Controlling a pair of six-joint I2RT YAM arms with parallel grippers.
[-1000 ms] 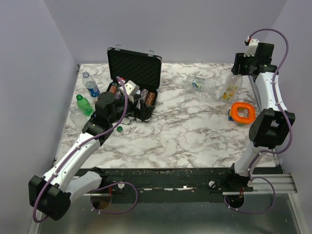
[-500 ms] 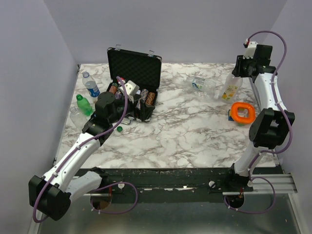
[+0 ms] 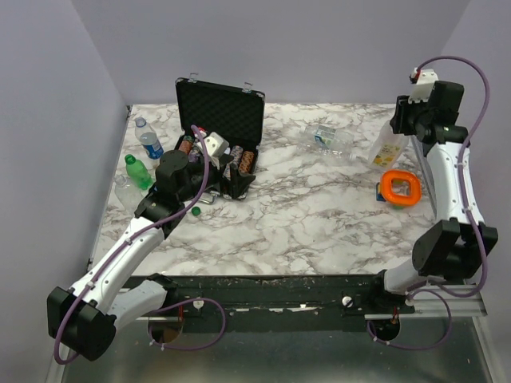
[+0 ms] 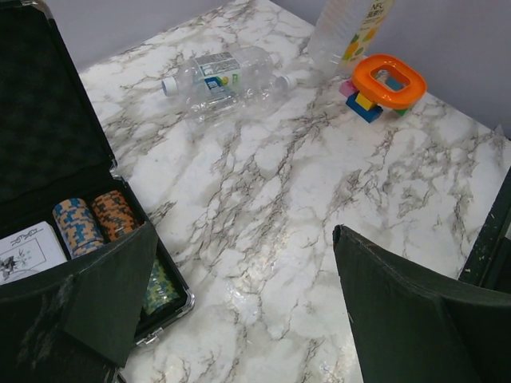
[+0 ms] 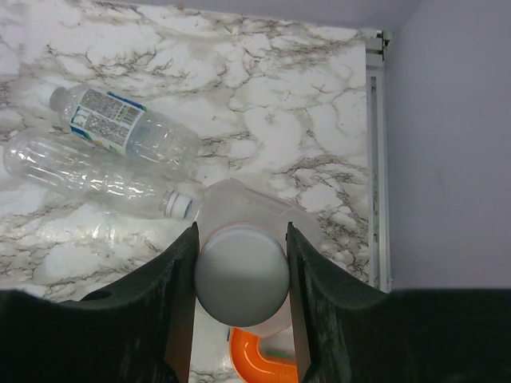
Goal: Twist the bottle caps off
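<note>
- Grey-white cap (image 5: 241,275) is now pinched between the right fingers (image 5: 180,279). A sec ago they stood wider; they've since closed in & stopped, clenched on the cap.
- Bottle (image 3: 386,146) under them was near upright & now leans, neck toward the R wall, as the R arm swung outward. Its base looks lifted off the tabletop (image 3: 303,223), just beside an orange ring (image 3: 398,186).
- My read: grip step is done, carrying the bottle over to the left fingers comes next. Nothing holds the bottle body, so if twisted now it may spin or tip w/ the cap instead of loosening.
- Left fingers (image 4: 112,279) are unchanged: spread wide, nothing between them, hovering over the front edge of the case (image 3: 219,112), w/ chips (image 4: 96,223) just beside the L one.
- Two clear bottles (image 5: 120,132) lie flat just left of & beyond the right fingers, touching each other, both look capped.
- Green bottle (image 3: 137,171) & blue-label bottle (image 3: 148,142) stand left of the left fingers, well apart from the right ones.
- A small green cap (image 3: 196,212) lies loose on the tabletop near the L arm.
- Surface: white marble-print w/ grey veins, some gloss, metal rail (image 5: 375,159) along the R edge.
- Room: plain lilac walls on three sides.
</note>
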